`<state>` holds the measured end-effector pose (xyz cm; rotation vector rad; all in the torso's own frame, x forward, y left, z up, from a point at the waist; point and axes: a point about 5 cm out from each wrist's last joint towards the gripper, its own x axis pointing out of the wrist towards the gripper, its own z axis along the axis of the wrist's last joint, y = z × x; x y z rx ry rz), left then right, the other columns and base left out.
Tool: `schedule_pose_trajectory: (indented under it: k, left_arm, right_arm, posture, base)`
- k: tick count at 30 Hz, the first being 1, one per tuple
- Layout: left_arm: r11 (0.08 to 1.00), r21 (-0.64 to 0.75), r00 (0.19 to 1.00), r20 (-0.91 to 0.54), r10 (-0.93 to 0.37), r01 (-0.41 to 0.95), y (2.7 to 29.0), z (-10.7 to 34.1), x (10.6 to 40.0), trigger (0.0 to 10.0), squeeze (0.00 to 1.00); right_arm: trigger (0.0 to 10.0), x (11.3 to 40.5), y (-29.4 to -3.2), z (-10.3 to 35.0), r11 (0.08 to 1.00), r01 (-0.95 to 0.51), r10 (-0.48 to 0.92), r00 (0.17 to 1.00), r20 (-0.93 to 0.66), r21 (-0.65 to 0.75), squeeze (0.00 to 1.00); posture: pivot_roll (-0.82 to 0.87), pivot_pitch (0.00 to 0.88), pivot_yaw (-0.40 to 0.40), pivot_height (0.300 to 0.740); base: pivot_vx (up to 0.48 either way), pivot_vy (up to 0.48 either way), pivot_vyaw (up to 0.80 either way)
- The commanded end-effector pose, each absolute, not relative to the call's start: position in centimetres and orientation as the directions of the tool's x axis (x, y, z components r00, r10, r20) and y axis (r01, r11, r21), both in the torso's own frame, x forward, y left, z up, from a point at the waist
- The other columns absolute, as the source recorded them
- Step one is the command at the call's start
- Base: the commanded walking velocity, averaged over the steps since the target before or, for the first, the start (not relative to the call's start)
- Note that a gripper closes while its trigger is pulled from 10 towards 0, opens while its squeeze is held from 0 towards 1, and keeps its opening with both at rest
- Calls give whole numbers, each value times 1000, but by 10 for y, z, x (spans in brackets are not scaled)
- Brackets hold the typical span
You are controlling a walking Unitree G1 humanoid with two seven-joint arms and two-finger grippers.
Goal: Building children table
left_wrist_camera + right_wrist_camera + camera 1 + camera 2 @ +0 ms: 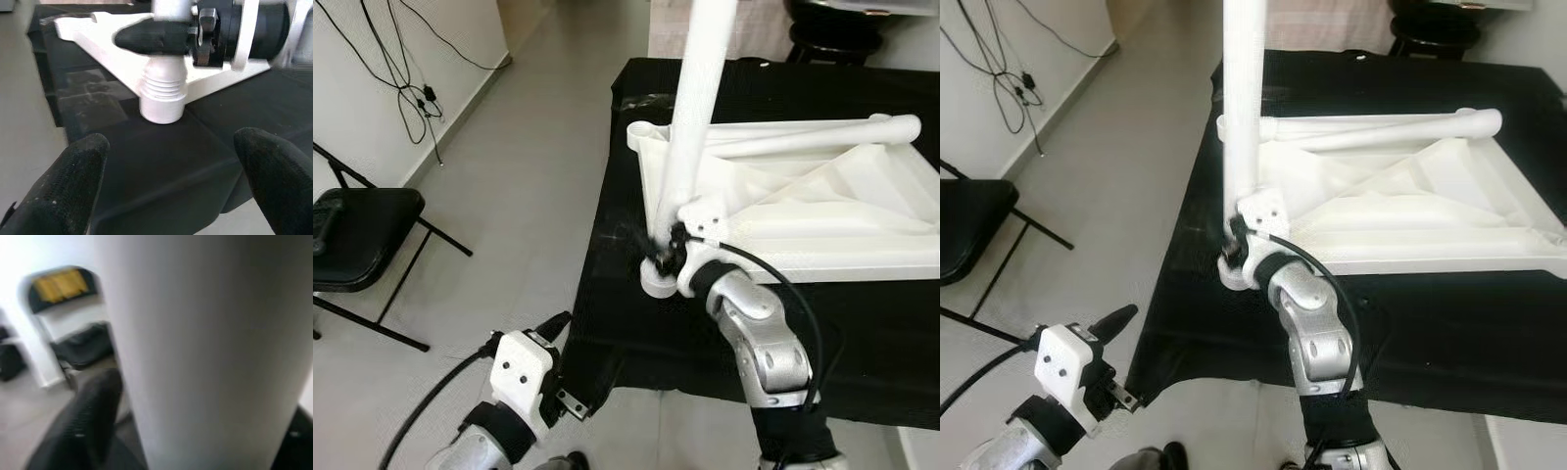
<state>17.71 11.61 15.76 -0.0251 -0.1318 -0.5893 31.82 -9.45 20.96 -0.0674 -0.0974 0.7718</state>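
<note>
Two black fingers of the right gripper (668,245) are open around the lower end of a white table leg (697,98), which stands upright and rises out of the top of the head view. Just below the gripper, the leg's threaded end (164,83) sits in a round corner socket (162,106) of the white tabletop (822,211). That tabletop lies upside down on a black cloth-covered surface (705,323), with its ribbed underside facing up. A second white leg (803,132) lies flat across the far side of the tabletop. The left gripper (555,328) hangs low beside the near left edge of the black surface, its fingers (73,181) spread apart and holding nothing, pointed toward the socket. Farther left, a black folding chair (362,235) stands on the pale tiled floor (519,196), and black cables (406,78) hang against the white wall.
</note>
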Motion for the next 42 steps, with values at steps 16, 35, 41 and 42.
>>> schedule_pose_trajectory:
  k: [16, 35, 41, 42]
  left_arm:
    - [830, 10, 824, 118, -555, 558, 112, 154, 173, 10000, 0]
    - [828, 0, 822, 116, -557, 561, 108, 154, 167, 10000, 0]
    - [825, -2, 820, 116, -560, 564, 110, 155, 167, 10000, 0]
    - [825, -2, 820, 115, -561, 565, 111, 155, 168, 10000, 0]
  right_arm:
    - [10000, 332, -92, 243, 119, -965, 988, 139, -69, -236, 0]
    - [0, 332, -107, 236, 117, -982, 993, 118, 4, -146, 0]
    - [0, 319, -104, 216, 410, -907, 912, 406, 52, -96, 0]
    - [0, 321, -120, 192, 804, -563, 566, 823, -45, -194, 0]
  posture:
    - [25, 221, 14, 740]
    - [-13, 247, 11, 740]
    - [-25, 253, 15, 740]
    - [-46, 258, 25, 740]
  base:
    - [0, 0, 0]
    - [0, 0, 0]
    - [0, 0, 0]
    - [0, 0, 0]
